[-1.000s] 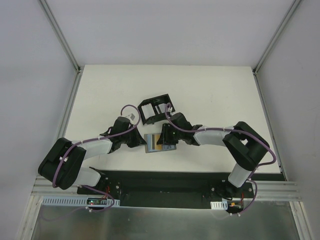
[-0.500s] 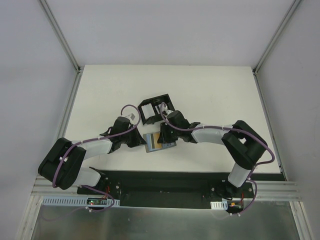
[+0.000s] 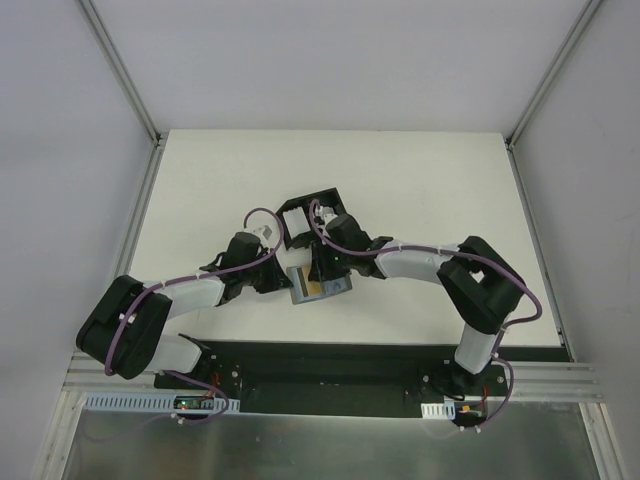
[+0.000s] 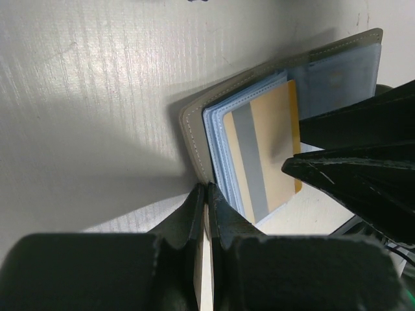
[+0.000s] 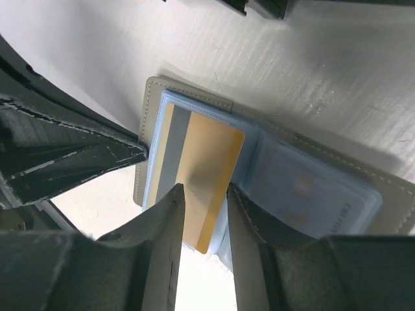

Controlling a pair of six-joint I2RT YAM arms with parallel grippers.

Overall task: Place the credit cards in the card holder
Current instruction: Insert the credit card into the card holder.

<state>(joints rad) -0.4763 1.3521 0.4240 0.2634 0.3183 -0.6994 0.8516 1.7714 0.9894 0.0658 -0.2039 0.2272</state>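
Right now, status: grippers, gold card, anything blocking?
Left gripper shut on card holder edge. Right gripper open, tips over gold card. Card partly in, one end out. Black tray behind, not blocking.

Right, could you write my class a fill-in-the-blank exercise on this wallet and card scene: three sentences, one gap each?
1. The gold-yellow plastic card has a ___ stripe running along its length.
2. The grey folding wallet lies ___, so its pale blue sleeves are showing.
3. The jaws pinching the wallet's edge belong to the ___ arm's gripper.

Missing words: grey; open; left.
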